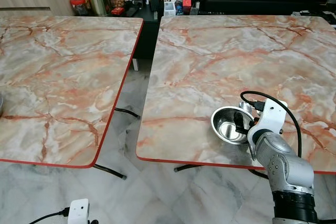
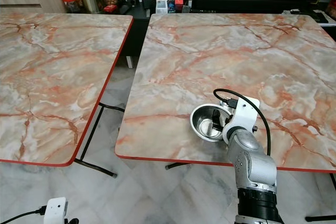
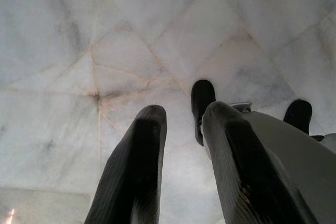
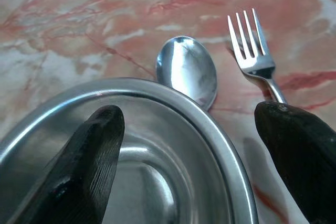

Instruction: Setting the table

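Near the front edge of the right-hand desk [image 1: 220, 45], a round steel bowl [image 1: 230, 125] is straddled by the right tool [image 4: 194, 145].

Its two black, ribbed fingers are spread wide, one finger [image 4: 84, 166] being seen inside the bowl's polished hollow and the other [image 4: 302, 156] outside the rim, above the handle of a fork [image 4: 254, 59]. A spoon [image 4: 187, 69] with a smooth oval head is laid touching the bowl's rim, the four-tined fork just beside it (both shiny metal). The desk is topped with glossy pink-veined marble pattern and edged in red; a second, matching desk [image 1: 58, 72] is set to its left across a gap. The left tool [image 3: 184, 166] is hung over pale marble floor tiles [image 3: 79, 51], its dark tapered fingers parted narrowly.
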{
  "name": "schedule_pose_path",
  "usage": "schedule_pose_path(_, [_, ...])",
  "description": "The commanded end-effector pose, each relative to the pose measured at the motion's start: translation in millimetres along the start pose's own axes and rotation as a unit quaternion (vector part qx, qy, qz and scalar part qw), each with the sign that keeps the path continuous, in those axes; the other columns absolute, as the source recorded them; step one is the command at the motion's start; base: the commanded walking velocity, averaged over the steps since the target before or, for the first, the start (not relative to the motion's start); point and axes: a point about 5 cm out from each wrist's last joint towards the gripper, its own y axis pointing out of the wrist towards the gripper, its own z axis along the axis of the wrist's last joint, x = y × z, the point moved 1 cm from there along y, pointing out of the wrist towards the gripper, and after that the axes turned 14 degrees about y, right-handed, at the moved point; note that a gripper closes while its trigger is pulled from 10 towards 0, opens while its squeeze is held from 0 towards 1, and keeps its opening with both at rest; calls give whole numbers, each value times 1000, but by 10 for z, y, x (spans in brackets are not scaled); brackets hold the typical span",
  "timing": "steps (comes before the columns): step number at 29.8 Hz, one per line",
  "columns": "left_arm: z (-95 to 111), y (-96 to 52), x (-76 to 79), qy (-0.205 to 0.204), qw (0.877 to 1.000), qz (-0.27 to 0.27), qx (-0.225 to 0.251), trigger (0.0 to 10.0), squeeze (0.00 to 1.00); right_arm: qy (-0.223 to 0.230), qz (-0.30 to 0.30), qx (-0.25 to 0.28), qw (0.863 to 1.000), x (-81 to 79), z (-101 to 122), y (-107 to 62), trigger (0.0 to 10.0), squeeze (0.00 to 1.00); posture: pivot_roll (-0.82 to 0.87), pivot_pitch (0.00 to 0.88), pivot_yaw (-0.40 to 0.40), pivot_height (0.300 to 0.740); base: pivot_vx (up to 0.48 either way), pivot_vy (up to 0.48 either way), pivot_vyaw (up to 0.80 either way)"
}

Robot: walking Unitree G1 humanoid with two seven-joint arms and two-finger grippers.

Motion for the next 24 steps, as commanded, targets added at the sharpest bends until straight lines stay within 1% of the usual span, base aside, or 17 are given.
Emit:
schedule_pose_path(1, [-91, -13, 40, -3, 1000, -6, -16, 10000, 0, 6, 3, 1, 1000, -15, 4, 14, 5294, 0, -86, 119, 23, 740, 0, 0, 0])
schedule_pose_path(2, [-90, -11, 50, -3, 1000, -6, -16, 10000, 0, 6, 3, 1, 1000, -17, 4, 15, 5294, 0, -86, 119, 23, 740, 0, 0, 0])
schedule_pose_path(3, [-82, -5, 88, -3, 1000, -9, -16, 10000, 0, 4, 5, 1, 1000, -25, 4, 19, 2275, 0, -86, 119, 23, 740, 0, 0, 0])
schedule_pose_path(4, [-82, -5, 88, -3, 1000, -9, -16, 10000, 0, 4, 5, 1, 1000, -25, 4, 19, 2275, 0, -86, 119, 23, 740, 0, 0, 0])
schedule_pose_path(5, [-69, 4, 136, -3, 1000, -11, -15, 10000, 0, 4, 6, 1, 1000, -31, 4, 23, 1412, 0, -83, 119, 21, 740, 0, 0, 0])
schedule_pose_path(7, [-56, 11, 182, -3, 1000, -13, -15, 10000, 0, 4, 7, 1, 1000, -38, 7, 26, 1529, 0, -83, 119, 21, 740, 0, 0, 0])
schedule_pose_path(8, [-50, 14, 201, -3, 1000, -14, -14, 10000, 0, 4, 8, 1, 1000, -43, 9, 26, 1059, 0, -84, 119, 20, 740, 0, 0, 0])
schedule_pose_path(11, [-35, 20, 237, -3, 1000, -16, -13, 10000, 0, 4, 10, 1, 1000, -49, 12, 25, 1098, 0, -84, 119, 20, 740, 0, 0, 0])
schedule_pose_path(12, [-31, 22, 243, -3, 1000, -17, -13, 10000, 0, 4, 10, 1, 1000, -49, 13, 25, 510, 0, -84, 119, 20, 740, 0, 0, 0])
schedule_pose_path(13, [-29, 22, 246, -3, 1000, -17, -13, 10000, 0, 4, 10, 1, 1000, -49, 14, 25, 510, 0, -84, 119, 20, 740, 0, 0, 0])
schedule_pose_path(15, [-24, 24, 252, -3, 1000, -17, -12, 10000, 0, 4, 11, 2, 1000, -50, 15, 27, 0, 0, -84, 120, 19, 740, 0, 0, 0])
schedule_pose_path(16, [-23, 24, 253, -3, 1000, -18, -12, 10000, 0, 3, 12, 2, 1000, -49, 17, 28, 0, 0, -84, 118, 19, 740, 0, 0, 0])
schedule_pose_path(24, [-27, 13, 128, -3, 1000, -11, -12, 10000, 0, 2, 15, 5, 1000, -61, 52, 30, 0, 0, -84, 118, 18, 740, 0, 0, 0])
